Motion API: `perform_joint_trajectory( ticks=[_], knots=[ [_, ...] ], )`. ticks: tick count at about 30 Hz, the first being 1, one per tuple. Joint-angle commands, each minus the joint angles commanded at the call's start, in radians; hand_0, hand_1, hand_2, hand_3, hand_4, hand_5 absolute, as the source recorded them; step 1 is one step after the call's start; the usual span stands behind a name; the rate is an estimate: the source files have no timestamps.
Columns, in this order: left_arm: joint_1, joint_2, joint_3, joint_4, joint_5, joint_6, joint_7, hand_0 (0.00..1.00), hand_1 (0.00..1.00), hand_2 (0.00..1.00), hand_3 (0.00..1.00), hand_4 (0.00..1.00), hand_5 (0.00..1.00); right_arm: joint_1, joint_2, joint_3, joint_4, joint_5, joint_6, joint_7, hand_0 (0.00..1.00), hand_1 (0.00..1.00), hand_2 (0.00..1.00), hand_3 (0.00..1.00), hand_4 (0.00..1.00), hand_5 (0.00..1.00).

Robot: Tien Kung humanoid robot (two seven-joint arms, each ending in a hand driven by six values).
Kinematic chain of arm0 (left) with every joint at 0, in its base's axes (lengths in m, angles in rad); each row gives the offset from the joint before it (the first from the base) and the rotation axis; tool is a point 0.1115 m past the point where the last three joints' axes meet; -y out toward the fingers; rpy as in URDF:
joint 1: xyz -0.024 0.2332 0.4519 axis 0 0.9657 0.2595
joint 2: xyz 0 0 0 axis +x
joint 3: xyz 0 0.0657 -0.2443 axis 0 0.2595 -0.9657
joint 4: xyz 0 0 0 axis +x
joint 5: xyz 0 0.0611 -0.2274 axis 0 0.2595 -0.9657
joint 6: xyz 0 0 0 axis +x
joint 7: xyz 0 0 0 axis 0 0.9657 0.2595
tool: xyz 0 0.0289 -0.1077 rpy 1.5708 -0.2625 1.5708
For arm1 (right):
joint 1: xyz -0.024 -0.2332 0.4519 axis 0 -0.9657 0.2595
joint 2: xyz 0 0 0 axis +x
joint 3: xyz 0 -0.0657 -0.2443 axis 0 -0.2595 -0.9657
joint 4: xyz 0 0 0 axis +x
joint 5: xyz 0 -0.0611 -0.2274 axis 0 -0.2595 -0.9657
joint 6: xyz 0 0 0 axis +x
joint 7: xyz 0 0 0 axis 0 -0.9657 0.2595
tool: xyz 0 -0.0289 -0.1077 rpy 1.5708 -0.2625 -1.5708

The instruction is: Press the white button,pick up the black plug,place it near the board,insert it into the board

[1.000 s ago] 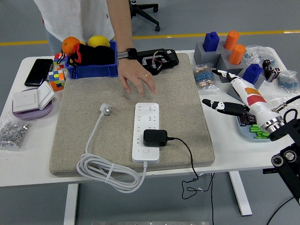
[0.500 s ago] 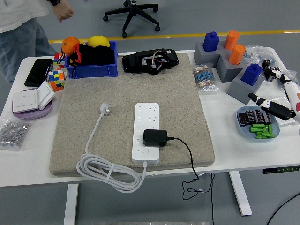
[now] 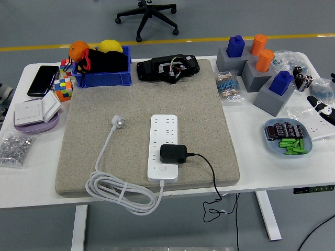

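A white power strip (image 3: 164, 141) lies lengthwise in the middle of the grey felt mat (image 3: 104, 104). The black plug (image 3: 174, 153) sits on the strip's near end, just above the white button (image 3: 163, 168). Its black cable (image 3: 210, 175) runs right and drops over the table's front edge. The strip's white cord (image 3: 121, 191) coils at the mat's front left, with its white plug (image 3: 119, 122) lying beside the strip. Only a black and white tip of my right hand (image 3: 324, 108) shows at the right edge, far from the strip. A person's shoes just show at the left edge.
At the back stand a blue bin (image 3: 102, 78) with fruit and a black device (image 3: 167, 68). A phone (image 3: 43, 80), puzzle cubes (image 3: 63, 89), a wall switch on a purple plate (image 3: 35, 112) and a bag of nuts (image 3: 13, 148) lie left. Grey blocks with pegs (image 3: 256, 68) and a blue dish (image 3: 289, 137) stand right.
The person's hand left the mat and the person walked off to the left, shoes still just in view. My right arm drew back from over the blue dish to the right edge.
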Motion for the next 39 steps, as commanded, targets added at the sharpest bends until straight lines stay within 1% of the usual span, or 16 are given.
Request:
perform_joint_trajectory(
  ticks=[16, 17, 39],
  knots=[
    [-0.005, -0.005, -0.002, 0.0, -0.002, 0.0, -0.005, 0.468, 0.498, 0.509, 0.576, 0.57, 0.273, -0.007, 0.011, 0.009, 0.044, 0.019, 0.004, -0.006, 0.897, 0.822, 0.794, 0.828, 0.998, 0.731],
    [-0.005, -0.005, -0.004, 0.0, -0.001, 0.0, -0.005, 0.467, 0.499, 0.508, 0.576, 0.571, 0.272, -0.007, 0.011, 0.009, 0.045, 0.02, 0.005, -0.006, 0.894, 0.821, 0.793, 0.825, 0.998, 0.716],
    [-0.019, -0.005, -0.002, 0.0, -0.01, 0.0, -0.005, 0.467, 0.498, 0.504, 0.575, 0.571, 0.27, 0.003, 0.011, 0.015, 0.072, 0.021, 0.008, -0.02, 0.883, 0.81, 0.79, 0.814, 0.998, 0.705]
  ],
)
